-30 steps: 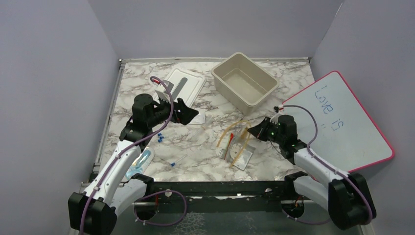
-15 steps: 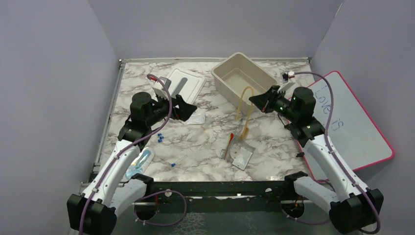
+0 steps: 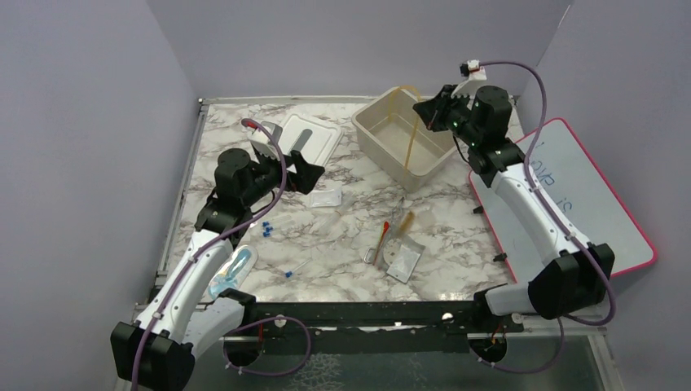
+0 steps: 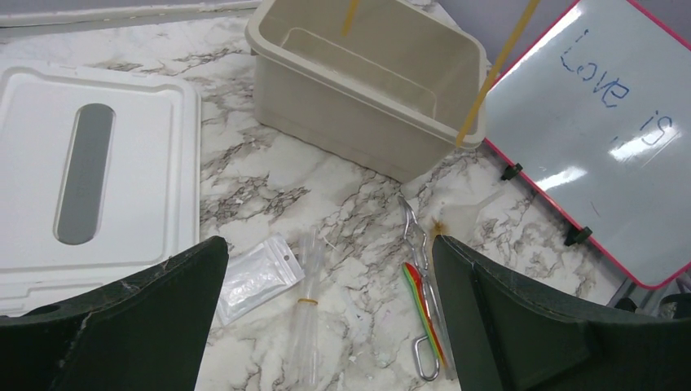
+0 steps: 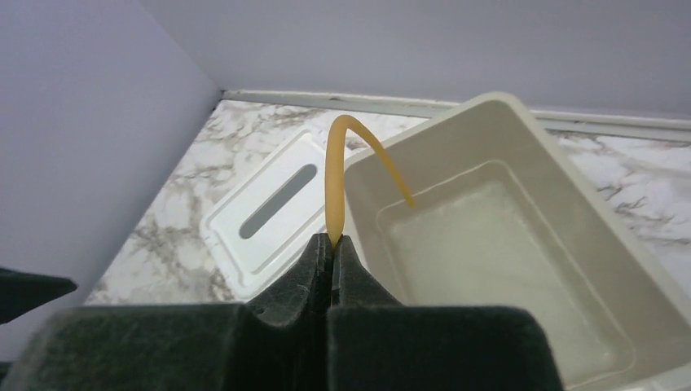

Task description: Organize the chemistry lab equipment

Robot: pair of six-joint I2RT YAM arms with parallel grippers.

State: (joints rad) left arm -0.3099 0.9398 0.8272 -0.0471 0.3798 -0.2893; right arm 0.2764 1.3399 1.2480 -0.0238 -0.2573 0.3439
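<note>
My right gripper (image 3: 421, 108) is shut on the amber rubber tubing (image 3: 410, 145) and holds it high over the beige bin (image 3: 371, 114). In the right wrist view the tubing (image 5: 336, 187) rises from the closed gripper (image 5: 334, 242) and arcs toward the bin (image 5: 489, 102). My left gripper (image 3: 308, 174) is open and empty above a clear packet (image 3: 326, 197). In the left wrist view, this gripper (image 4: 330, 244) frames the packet (image 4: 253, 277), a banded bundle of clear tubes (image 4: 308, 314), thin metal tongs (image 4: 417, 240) and the red-tipped dropper (image 4: 425, 305).
A white lid (image 3: 305, 140) lies left of the bin. The pink-edged whiteboard (image 3: 587, 204) leans at the right. Tiny blue-capped pieces (image 3: 266, 228) lie at the left, another clear packet (image 3: 404, 259) near the tongs (image 3: 393, 236), and a clear bag (image 3: 232, 270) by the left arm.
My right arm has lifted the tubing off the table's middle and carried it back and up over the bin. My left gripper has drifted slightly back, staying open.
</note>
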